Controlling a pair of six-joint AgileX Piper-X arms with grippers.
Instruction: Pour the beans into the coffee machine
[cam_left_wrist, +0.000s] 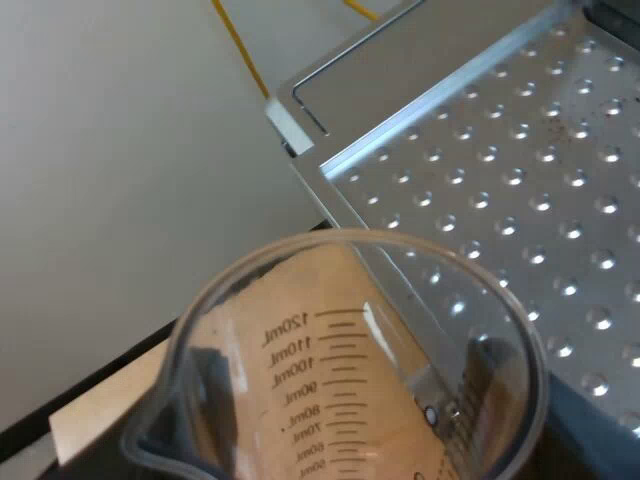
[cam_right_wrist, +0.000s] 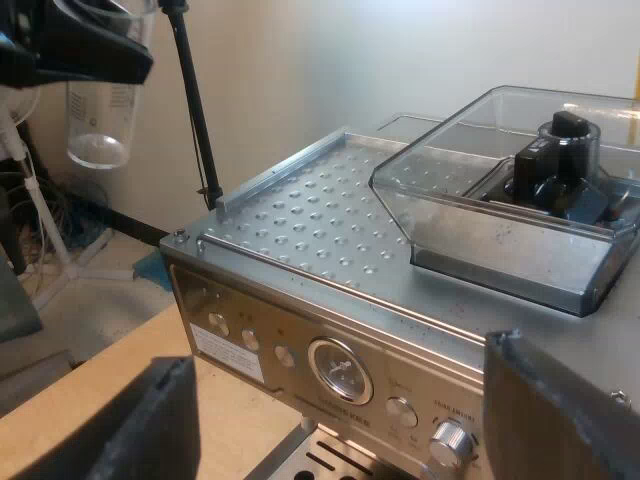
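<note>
A clear measuring glass with millilitre marks sits close before the left wrist camera, and I see nothing inside it. It hangs over the edge of the espresso machine's dimpled metal top. In the right wrist view the same glass hangs in my left gripper, beside and above the machine's corner, apart from it. The clear bean hopper with a black knob stands on the machine's top. My right gripper is open before the machine's front panel, holding nothing.
A thin black pole stands beside the machine's corner, close to the hanging glass. The machine rests on a wooden table, whose edge lies below the glass. White stand legs and a pale wall lie beyond.
</note>
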